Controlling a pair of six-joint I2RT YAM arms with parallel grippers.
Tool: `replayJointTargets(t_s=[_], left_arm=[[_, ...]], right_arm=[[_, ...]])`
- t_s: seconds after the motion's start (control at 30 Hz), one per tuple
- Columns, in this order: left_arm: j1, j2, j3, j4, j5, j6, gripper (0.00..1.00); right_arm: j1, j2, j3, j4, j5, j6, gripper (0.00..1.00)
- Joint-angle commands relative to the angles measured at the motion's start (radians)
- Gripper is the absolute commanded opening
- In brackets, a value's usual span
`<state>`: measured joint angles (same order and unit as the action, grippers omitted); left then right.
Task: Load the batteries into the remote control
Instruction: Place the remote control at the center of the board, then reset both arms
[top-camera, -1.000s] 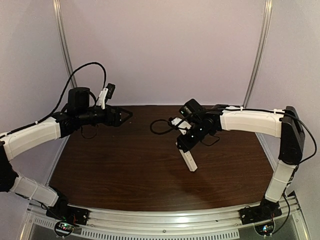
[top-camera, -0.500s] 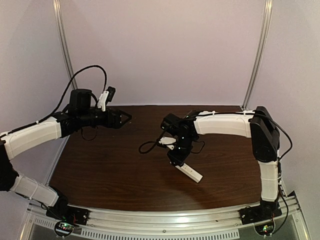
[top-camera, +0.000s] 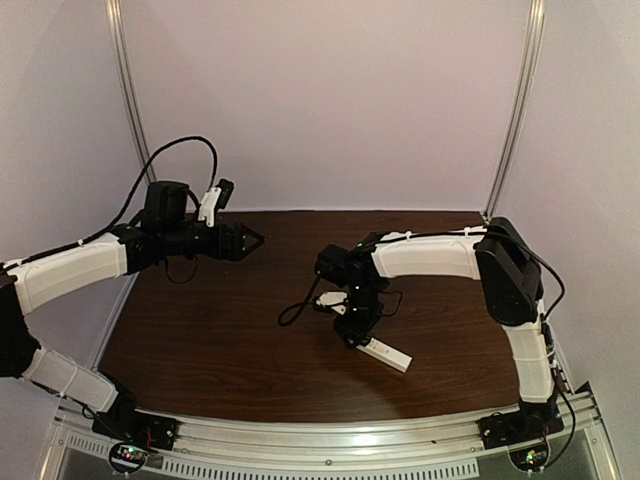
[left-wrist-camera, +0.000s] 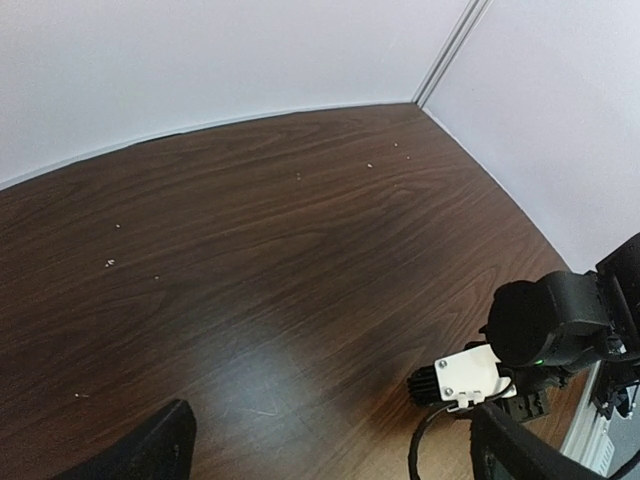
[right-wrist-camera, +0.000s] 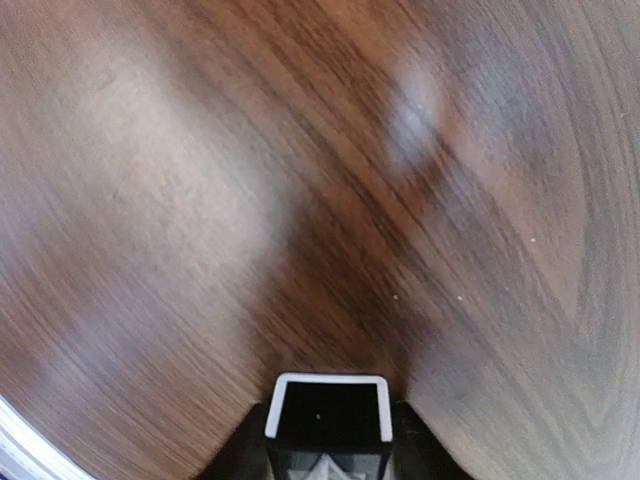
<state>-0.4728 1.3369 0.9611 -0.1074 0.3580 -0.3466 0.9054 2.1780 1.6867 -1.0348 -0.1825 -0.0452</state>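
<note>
R end effector (top-camera: 352, 330) | grips remote control (top-camera: 386, 352) | prob. touching table (top-camera: 220, 340)

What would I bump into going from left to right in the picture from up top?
First the left gripper, then a black cable loop, then the right gripper, then the remote control sticking out of it.

The tabletop (top-camera: 230, 340) is dark brown wood grain, bounded by pale walls at the back and sides. In the top view a white remote control (top-camera: 388, 353) slants at lower centre-right, its upper end gripped by the right hand (top-camera: 352, 330). Whether its free end touches the wood cannot be told. In the left wrist view, tiny pale specks (left-wrist-camera: 108, 263) dot the wood at upper left and upper centre.
</note>
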Motion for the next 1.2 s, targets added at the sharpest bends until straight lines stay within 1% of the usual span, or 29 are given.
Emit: replayJointTargets(t_s=[0.0, 0.03, 0.07, 0.2, 0.3, 0.37, 0.43, 0.47, 0.63, 0.77, 0.83, 0.87, 0.93, 1.17], left_arm=[[0.0, 0.013, 0.027, 0.012, -0.008, -0.004, 0.98], [0.0, 0.017, 0.031, 0.006, -0.01, -0.006, 0.98], [0.0, 0.022, 0.037, 0.001, -0.008, -0.006, 0.97], [0.0, 0.029, 0.049, 0.002, 0.015, -0.013, 0.97], [0.003, 0.022, 0.051, 0.014, 0.01, -0.024, 0.97], [0.009, 0.029, 0.069, 0.009, 0.018, -0.028, 0.97], [0.017, 0.043, 0.097, -0.005, 0.019, -0.038, 0.97], [0.021, 0.051, 0.114, -0.016, 0.019, -0.046, 0.97], [0.052, 0.1, 0.199, -0.055, 0.012, -0.073, 0.97], [0.068, 0.155, 0.266, -0.085, 0.012, -0.07, 0.97], [0.068, 0.179, 0.275, -0.09, 0.006, -0.057, 0.97], [0.068, 0.203, 0.248, -0.077, -0.028, -0.052, 0.97], [0.068, 0.222, 0.213, -0.067, -0.043, -0.055, 0.97], [0.068, 0.237, 0.019, 0.047, -0.042, -0.066, 0.97]], right_arm=[[0.018, 0.029, 0.02, 0.013, 0.009, 0.001, 0.54], [0.019, 0.024, 0.019, 0.016, 0.008, 0.004, 0.62], [0.018, 0.016, 0.017, 0.021, 0.007, 0.006, 0.67], [0.016, -0.048, 0.012, 0.056, -0.005, 0.014, 0.8], [-0.001, -0.116, -0.005, 0.106, -0.014, 0.031, 0.93], [-0.019, -0.171, -0.037, 0.157, -0.018, 0.043, 0.96], [-0.044, -0.228, -0.069, 0.207, -0.025, 0.045, 0.98], [-0.063, -0.259, -0.088, 0.231, -0.024, 0.074, 0.99], [-0.147, -0.444, -0.216, 0.377, -0.02, 0.12, 1.0], [-0.262, -0.616, -0.365, 0.525, -0.055, 0.171, 1.0], [-0.339, -0.709, -0.472, 0.622, -0.09, 0.204, 1.0], [-0.429, -0.842, -0.639, 0.796, -0.125, 0.244, 1.0], [-0.479, -0.897, -0.764, 0.869, -0.14, 0.267, 1.0], [-0.568, -0.963, -1.037, 1.08, -0.175, 0.337, 1.0]])
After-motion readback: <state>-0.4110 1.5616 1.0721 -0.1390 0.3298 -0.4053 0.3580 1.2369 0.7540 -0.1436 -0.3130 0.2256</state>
